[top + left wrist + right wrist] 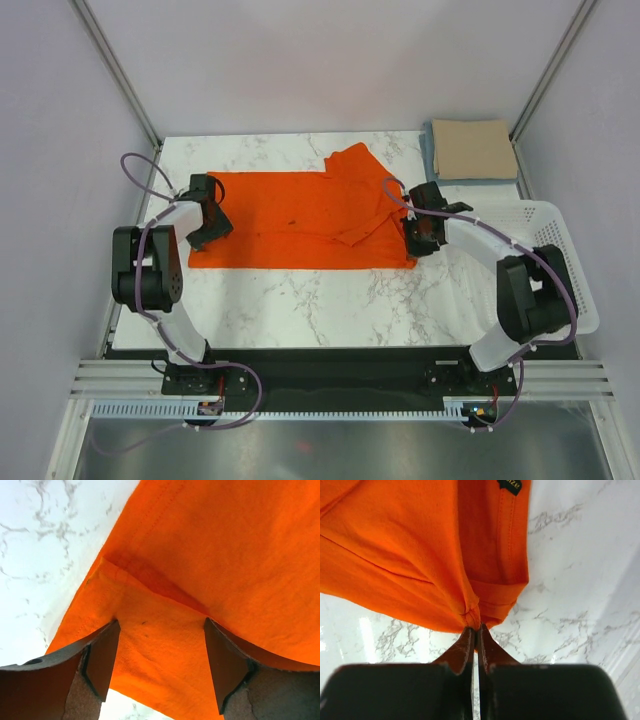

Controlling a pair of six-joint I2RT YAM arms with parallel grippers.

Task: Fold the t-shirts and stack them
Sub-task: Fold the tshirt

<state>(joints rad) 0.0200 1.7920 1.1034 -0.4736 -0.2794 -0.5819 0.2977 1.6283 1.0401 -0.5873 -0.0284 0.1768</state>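
Tan shirt sat folded on the blue one at the far right corner, so only the orange t-shirt was left to do. It lay left-to-right across the table, neck end right. The right gripper had its jaws pinched shut on the shirt's edge, while the left gripper hung with jaws wide open over the hem end, empty.

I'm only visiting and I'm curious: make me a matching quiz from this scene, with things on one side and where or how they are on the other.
1 orange t-shirt
2 tan t-shirt
3 white basket
4 right gripper

a folded, far right corner
b pinched shut on orange cloth
c spread across the table
d at the table's right edge

Pairs: 1-c, 2-a, 3-d, 4-b
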